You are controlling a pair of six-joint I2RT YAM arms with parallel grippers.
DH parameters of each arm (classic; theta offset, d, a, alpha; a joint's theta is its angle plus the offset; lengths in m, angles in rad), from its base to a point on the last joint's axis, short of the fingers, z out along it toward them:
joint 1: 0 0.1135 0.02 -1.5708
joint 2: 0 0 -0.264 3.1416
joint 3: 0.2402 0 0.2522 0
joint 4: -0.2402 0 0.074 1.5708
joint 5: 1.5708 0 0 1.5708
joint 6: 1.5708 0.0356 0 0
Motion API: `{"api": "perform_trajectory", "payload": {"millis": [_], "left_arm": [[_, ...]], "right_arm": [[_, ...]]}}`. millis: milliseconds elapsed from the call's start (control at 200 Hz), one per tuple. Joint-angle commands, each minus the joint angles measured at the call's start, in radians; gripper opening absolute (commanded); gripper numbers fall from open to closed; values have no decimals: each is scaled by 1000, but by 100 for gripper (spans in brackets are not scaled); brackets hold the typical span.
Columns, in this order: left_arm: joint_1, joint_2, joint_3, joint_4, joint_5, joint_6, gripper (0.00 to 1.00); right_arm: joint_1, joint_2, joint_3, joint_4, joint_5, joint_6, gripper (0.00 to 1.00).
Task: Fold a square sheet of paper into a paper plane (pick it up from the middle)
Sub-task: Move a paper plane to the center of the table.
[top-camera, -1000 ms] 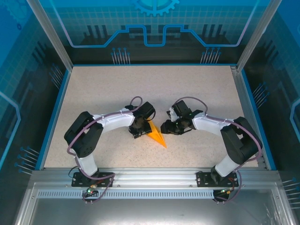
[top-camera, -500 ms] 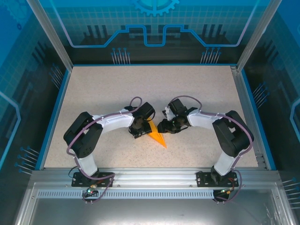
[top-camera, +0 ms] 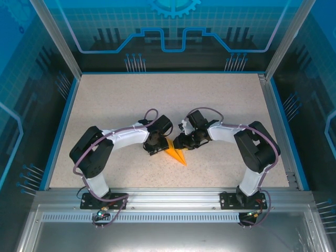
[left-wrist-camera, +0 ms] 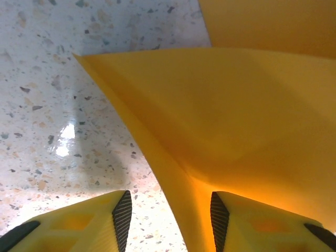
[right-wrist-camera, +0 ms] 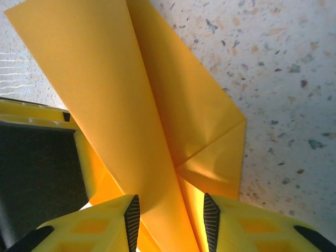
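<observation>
The orange sheet of paper (top-camera: 175,153) lies folded into a narrow dart, its tip pointing toward the near edge of the table. My left gripper (top-camera: 156,145) is at its left side and my right gripper (top-camera: 182,142) at its right, both low over it. In the left wrist view the left gripper (left-wrist-camera: 169,218) is open; a raised fold of the paper (left-wrist-camera: 231,110) runs between the pads, against the right one. In the right wrist view the right gripper (right-wrist-camera: 171,220) stands open astride the centre folds of the paper (right-wrist-camera: 131,105), pads close to the layers.
The speckled table (top-camera: 115,105) has a blue rim and glass walls on three sides. An aluminium rail (top-camera: 168,197) carrying both arm bases runs along the near edge. A yellow finger of the left gripper (right-wrist-camera: 84,152) sits just left of the paper in the right wrist view.
The right arm has swung left and brought its gripper in over the paper's right side. The left arm and the paper have barely moved.
</observation>
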Motion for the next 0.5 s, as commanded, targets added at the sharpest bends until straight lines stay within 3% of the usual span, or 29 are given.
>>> {"api": "perform_trajectory", "payload": {"millis": [0,125,340,410,495], "left_arm": [[-2,-37,-29,-2,-20,-5,47],[-1,-43,-38,-4,-27,-7,46],[-1,-56,-56,10,-22,-9,45],[-1,-56,-52,7,-23,-8,45],[-1,-57,-57,8,-25,-9,45]], "right_arm": [[12,-40,-15,-19,18,-20,40],[12,-86,-28,-46,103,-24,41],[-8,-117,-29,-60,108,-60,46],[-2,-97,-23,-51,53,-70,59],[12,-70,-18,-49,31,-72,63]]}}
